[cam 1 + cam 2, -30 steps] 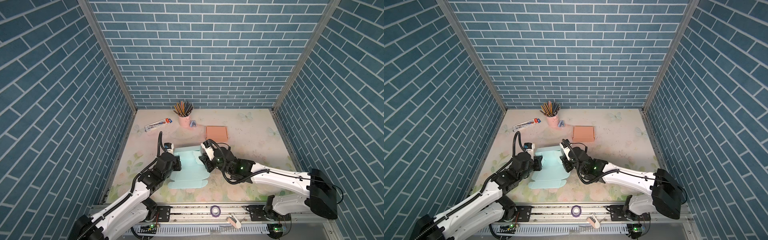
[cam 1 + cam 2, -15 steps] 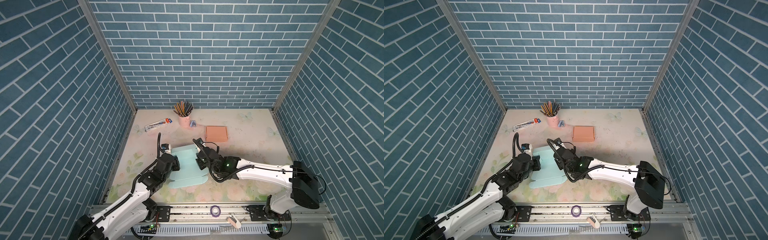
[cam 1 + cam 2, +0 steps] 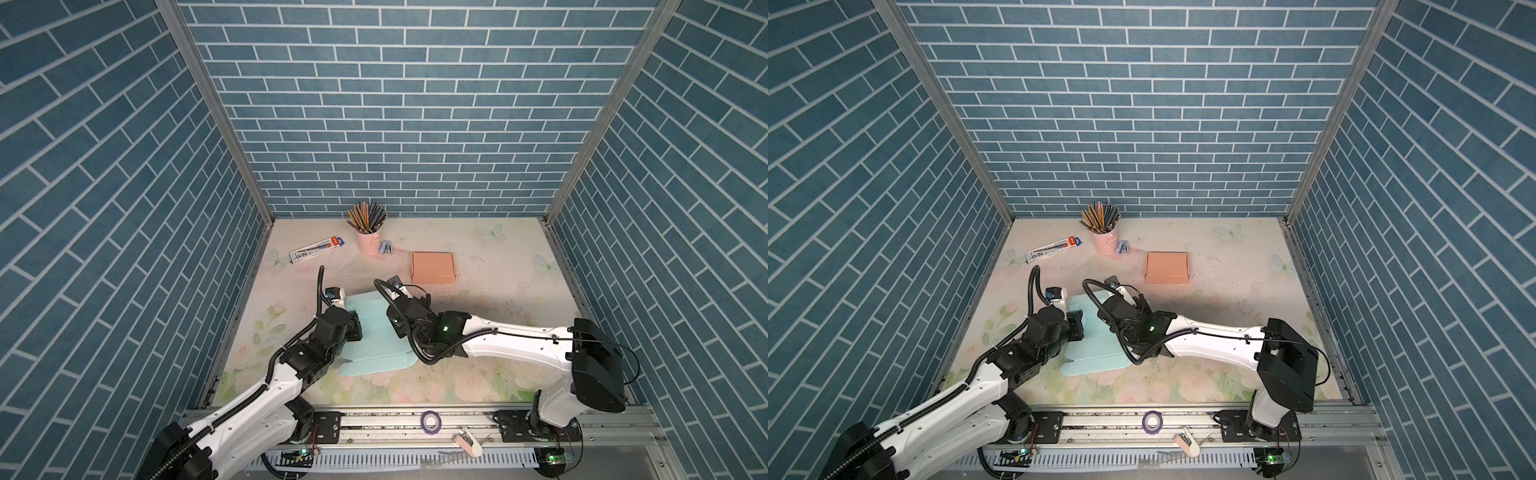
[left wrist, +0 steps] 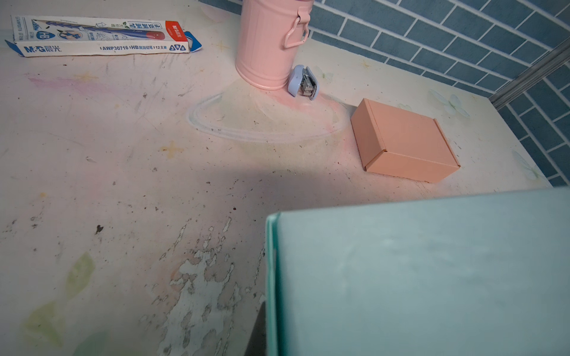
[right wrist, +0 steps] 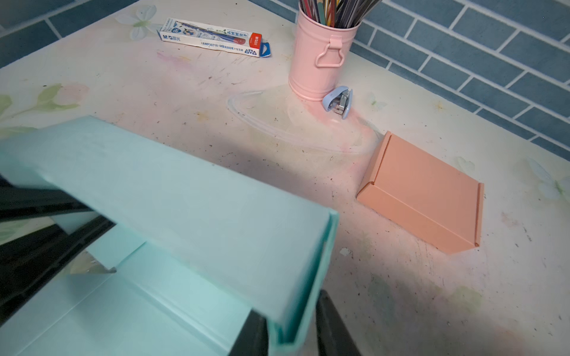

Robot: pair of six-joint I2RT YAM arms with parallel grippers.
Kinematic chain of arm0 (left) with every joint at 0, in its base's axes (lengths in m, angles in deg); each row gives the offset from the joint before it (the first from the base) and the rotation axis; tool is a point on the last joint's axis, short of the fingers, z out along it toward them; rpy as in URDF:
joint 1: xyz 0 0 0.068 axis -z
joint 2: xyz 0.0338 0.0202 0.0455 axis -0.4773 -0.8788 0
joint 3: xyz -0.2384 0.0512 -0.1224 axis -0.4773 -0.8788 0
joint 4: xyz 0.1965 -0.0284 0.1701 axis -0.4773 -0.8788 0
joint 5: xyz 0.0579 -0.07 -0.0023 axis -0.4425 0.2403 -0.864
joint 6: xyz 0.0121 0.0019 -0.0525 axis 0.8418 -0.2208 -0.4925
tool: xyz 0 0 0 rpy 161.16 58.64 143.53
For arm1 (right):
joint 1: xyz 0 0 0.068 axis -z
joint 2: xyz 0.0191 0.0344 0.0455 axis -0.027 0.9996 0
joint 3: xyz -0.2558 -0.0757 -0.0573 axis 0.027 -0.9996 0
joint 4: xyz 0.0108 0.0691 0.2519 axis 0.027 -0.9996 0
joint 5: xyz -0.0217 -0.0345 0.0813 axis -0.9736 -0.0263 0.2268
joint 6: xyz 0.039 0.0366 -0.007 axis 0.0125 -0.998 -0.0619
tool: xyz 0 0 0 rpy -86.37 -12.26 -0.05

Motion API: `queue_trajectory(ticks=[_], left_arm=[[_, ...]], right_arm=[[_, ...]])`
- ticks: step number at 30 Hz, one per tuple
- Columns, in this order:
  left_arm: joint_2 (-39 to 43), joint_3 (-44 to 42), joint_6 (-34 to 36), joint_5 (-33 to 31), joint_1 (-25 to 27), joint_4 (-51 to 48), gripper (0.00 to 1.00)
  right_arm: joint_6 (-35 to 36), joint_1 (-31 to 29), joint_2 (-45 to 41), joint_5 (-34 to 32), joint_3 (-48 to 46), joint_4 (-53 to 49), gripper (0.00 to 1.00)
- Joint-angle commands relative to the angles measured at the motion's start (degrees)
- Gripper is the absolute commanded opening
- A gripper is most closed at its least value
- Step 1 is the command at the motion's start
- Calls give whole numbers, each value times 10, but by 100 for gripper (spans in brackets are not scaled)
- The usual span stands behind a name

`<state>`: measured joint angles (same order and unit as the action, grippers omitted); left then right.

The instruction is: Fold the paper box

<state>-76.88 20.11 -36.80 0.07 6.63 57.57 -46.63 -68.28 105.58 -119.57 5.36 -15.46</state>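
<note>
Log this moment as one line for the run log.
stage: folding mid-way | left gripper: shut on teal paper box | right gripper: jaws astride raised wall flap | peach box: untouched

light: bright, even | shadows: soft, under arms | blur: near wrist-view foreground | edges: wide-angle distortion

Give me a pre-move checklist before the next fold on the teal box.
1. Right hand on the teal paper box: ok, fingers straddle the folded wall's end.
2. Left hand shut on the box's opposite side: ok, the fingers are closed on its left edge.
3. Far wall raised: ok, it stands up in the right wrist view.
4. Near flaps: not ok, still flat on the table.
5. Clearance from the orange box, pink pencil cup and stapler: ok, all apart, toward the back.
</note>
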Motion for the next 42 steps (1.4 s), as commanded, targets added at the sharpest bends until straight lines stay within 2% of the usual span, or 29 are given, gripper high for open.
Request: queue_trajectory(ticks=[1,12,18,24,34,42], left_arm=[[-4,3,2,36,12,38,9],[-57,23,-1,29,19,79,9],[-68,23,-13,31,25,101,9],[-68,25,-18,24,34,108,9],[-73,25,-23,19,42,118,9],[-67,21,-24,16,42,118,9]], right_arm=[[-19,0,23,-52,18,-26,24],[-11,-8,58,-165,55,-73,23],[-3,-8,59,-203,52,-71,24],[6,-8,68,-233,52,-78,16],[8,-8,74,-256,54,-78,22],[13,-8,83,-274,53,-75,9]])
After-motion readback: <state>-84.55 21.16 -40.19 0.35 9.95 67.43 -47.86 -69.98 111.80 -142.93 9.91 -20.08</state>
